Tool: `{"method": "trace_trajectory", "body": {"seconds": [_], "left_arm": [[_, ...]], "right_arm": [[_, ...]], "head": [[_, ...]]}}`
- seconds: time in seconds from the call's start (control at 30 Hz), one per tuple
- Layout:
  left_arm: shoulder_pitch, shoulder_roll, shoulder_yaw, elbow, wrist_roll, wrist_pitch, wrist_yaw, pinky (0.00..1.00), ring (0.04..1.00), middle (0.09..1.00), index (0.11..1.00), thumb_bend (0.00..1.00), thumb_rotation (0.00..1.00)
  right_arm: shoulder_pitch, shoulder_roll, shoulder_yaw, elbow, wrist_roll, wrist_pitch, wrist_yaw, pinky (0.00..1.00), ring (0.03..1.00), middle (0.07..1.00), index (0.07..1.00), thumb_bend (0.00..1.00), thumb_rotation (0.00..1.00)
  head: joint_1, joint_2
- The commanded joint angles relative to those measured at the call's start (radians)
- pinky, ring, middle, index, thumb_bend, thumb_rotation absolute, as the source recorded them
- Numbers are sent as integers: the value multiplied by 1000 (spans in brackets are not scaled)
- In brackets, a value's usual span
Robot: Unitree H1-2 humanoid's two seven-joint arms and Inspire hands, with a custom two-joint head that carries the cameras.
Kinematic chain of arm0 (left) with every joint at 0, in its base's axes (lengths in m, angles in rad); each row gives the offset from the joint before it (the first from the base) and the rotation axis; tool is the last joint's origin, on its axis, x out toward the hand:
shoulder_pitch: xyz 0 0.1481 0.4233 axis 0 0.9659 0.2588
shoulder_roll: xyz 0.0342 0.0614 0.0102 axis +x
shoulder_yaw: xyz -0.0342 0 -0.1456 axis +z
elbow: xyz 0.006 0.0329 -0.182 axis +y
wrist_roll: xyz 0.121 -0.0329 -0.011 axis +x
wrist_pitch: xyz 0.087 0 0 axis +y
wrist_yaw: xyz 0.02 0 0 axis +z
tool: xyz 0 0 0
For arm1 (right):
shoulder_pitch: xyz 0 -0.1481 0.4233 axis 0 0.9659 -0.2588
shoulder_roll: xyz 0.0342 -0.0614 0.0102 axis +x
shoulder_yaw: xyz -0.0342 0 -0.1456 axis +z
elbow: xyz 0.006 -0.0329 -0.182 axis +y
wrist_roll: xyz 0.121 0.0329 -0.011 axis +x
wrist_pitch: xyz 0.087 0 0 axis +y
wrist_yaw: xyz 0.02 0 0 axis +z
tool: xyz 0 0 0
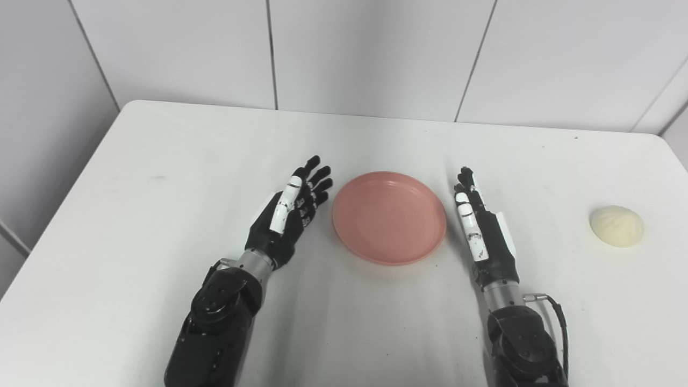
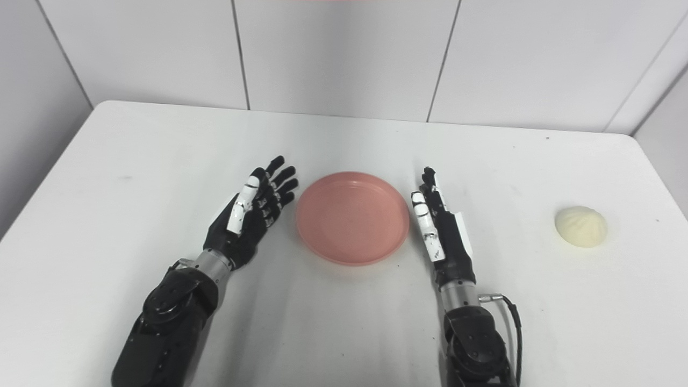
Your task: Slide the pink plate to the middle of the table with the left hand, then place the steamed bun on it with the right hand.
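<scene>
A: Where does the pink plate (image 1: 389, 217) lie?

B: Near the centre of the frame, flat on the white table (image 1: 161, 215), between the two hands. It appears to sit about mid-table already, so the sliding step looks done, or nearly so.

A: And the left hand (image 1: 290, 215)?

B: It sits just left of the plate, palm turned toward the rim, fingers (image 1: 317, 185) spread and extended, holding nothing. There seems to be a narrow gap between fingertips and rim, though contact cannot be fully ruled out. That sideways palm suits pushing a plate across the surface, not lifting it.

A: The right hand (image 1: 481, 228)?

B: Just right of the plate, edge-on to the camera, its fingers straight and close alongside one another, also empty. It looks to be waiting its turn.

A: The steamed bun (image 1: 616, 226)?

B: At the right edge of the frame, alone on the table, well apart from the plate and the right hand. Nothing touches it.

A: So what does the next step call for?

B: Probably the right hand must swing toward the frame's right, spread around the bun and close gently, since the bun looks soft and rounded, then carry it to the plate.
</scene>
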Motion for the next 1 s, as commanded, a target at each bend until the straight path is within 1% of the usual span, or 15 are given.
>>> {"method": "trace_trajectory", "body": {"seconds": [0.0, 0.07, 0.27, 0.33, 0.37, 0.43, 0.47, 0.5, 0.6, 0.63, 0.67, 0.77, 0.8, 0.87, 0.97], "left_arm": [[28, 6, 4, 3, 22, -7, 22, 1000, 981, 977, 988, 483, 1000], [34, 9, 6, 8, 29, -20, 22, 1000, 978, 976, 988, 483, 1000], [58, 23, 18, 25, 27, -53, 18, 1000, 969, 970, 985, 470, 1000], [65, 30, 21, 38, 23, -69, 10, 1000, 968, 974, 985, 474, 1000], [69, 33, 22, 45, 21, -74, 7, 1000, 968, 975, 985, 473, 1000], [73, 37, 21, 52, 23, -79, 8, 994, 966, 968, 976, 469, 1000], [74, 41, 19, 61, 23, -85, 2, 992, 965, 967, 974, 469, 1000], [75, 43, 18, 67, 22, -89, -2, 994, 969, 967, 976, 467, 1000], [75, 51, 18, 94, 11, -109, -21, 994, 971, 973, 983, 464, 1000], [74, 53, 20, 102, 4, -112, -27, 996, 973, 979, 988, 461, 1000], [73, 55, 22, 107, -1, -114, -32, 997, 974, 980, 989, 460, 1000], [68, 60, 28, 123, -3, -121, -36, 990, 970, 980, 990, 461, 1000], [67, 62, 29, 127, -3, -120, -36, 991, 967, 974, 988, 466, 1000], [66, 66, 32, 129, -4, -117, -36, 995, 966, 969, 986, 467, 1000], [63, 71, 38, 130, -9, -111, -40, 994, 959, 965, 985, 466, 1000]], "right_arm": [[25, 3, -9, 43, -2, -47, -26, 1000, 1000, 1000, 996, 282, 1000], [20, 1, -17, 34, -16, -56, -46, 996, 998, 994, 992, 276, 1000], [-7, -25, -32, 21, -49, -114, -87, 1000, 998, 992, 993, 311, 1000], [-16, -39, -41, 4, -71, -129, -104, 1000, 983, 980, 987, 359, 1000], [-22, -48, -47, 2, -79, -140, -112, 1000, 982, 979, 986, 363, 1000], [-29, -59, -57, -1, -82, -147, -118, 994, 964, 972, 983, 425, 1000], [-35, -74, -63, -11, -117, -152, -136, 993, 961, 971, 983, 437, 1000], [-39, -83, -66, -19, -144, -154, -151, 949, 935, 950, 971, 475, 1000], [-52, -118, -78, -68, -239, -136, -193, 839, 874, 909, 956, 537, 995], [-56, -129, -83, -85, -260, -132, -201, 785, 837, 889, 951, 543, 964], [-60, -135, -85, -94, -272, -131, -207, 778, 832, 886, 950, 545, 958], [-72, -168, -98, -157, -309, -83, -200, 745, 803, 868, 945, 565, 923], [-76, -179, -103, -175, -317, -72, -196, 709, 773, 853, 929, 581, 898], [-83, -200, -113, -210, -330, -39, -183, 677, 751, 846, 918, 591, 863], [-88, -234, -124, -253, -351, 12, -159, 658, 746, 837, 912, 624, 824]], "head": [[-12, -4], [-23, -8], [-81, -26], [-95, -30], [-101, -32], [-113, -34], [-125, -37], [-125, -37], [-155, -44], [-162, -45], [-170, -47], [-199, -54], [-199, -54], [-213, -57], [-239, -61]]}}
